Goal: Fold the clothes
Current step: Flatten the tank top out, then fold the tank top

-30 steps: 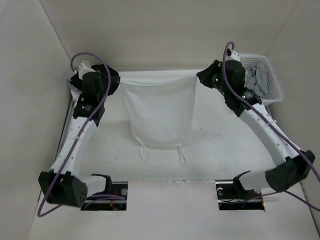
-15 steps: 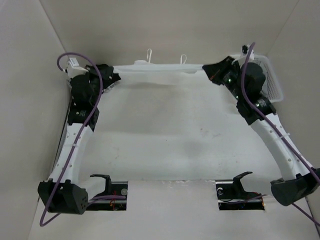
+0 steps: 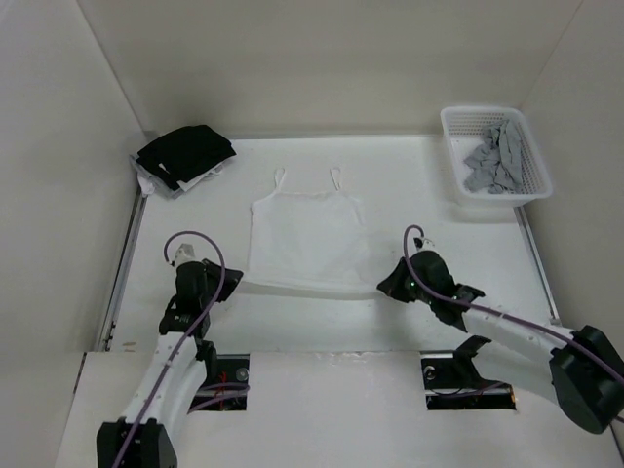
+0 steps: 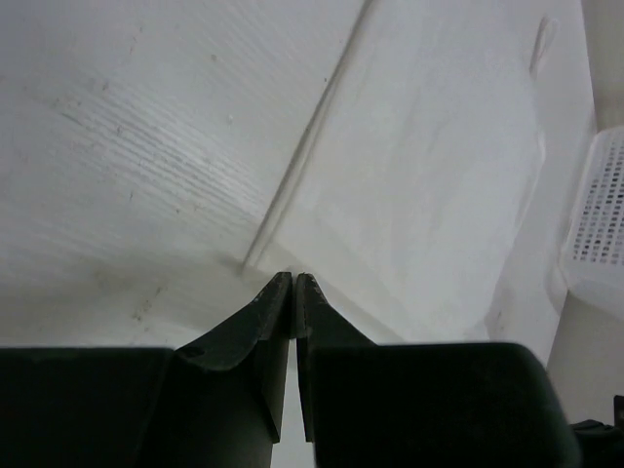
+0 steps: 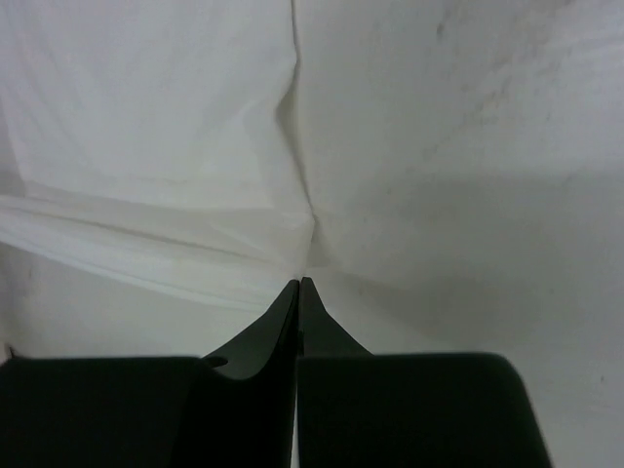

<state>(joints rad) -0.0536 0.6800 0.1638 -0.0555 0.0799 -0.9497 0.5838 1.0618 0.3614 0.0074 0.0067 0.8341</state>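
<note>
The clothes [image 3: 307,239], a thin white camisole, lie spread flat in the middle of the table, with the two straps pointing to the far side and the hem nearest the arms. My left gripper [image 3: 234,281] sits low at the hem's left corner, shut on the fabric. The left wrist view shows the clothes [image 4: 419,175] running into the closed tips of the left gripper [image 4: 293,277]. My right gripper [image 3: 383,288] is shut on the hem's right corner. In the right wrist view, wrinkles in the clothes [image 5: 146,117] converge on the tips of the right gripper [image 5: 299,283].
A white basket [image 3: 453,146] holding a grey garment [image 3: 492,161] stands at the far right; the basket [image 4: 600,224] also shows in the left wrist view. A black clothes stack [image 3: 185,151] lies in the far left corner. Walls enclose the table on three sides.
Both arms have drawn back from the far side to the near side, still gripping the hem. The top, hanging then flipped over at the back, now lies flat with its straps far.
</note>
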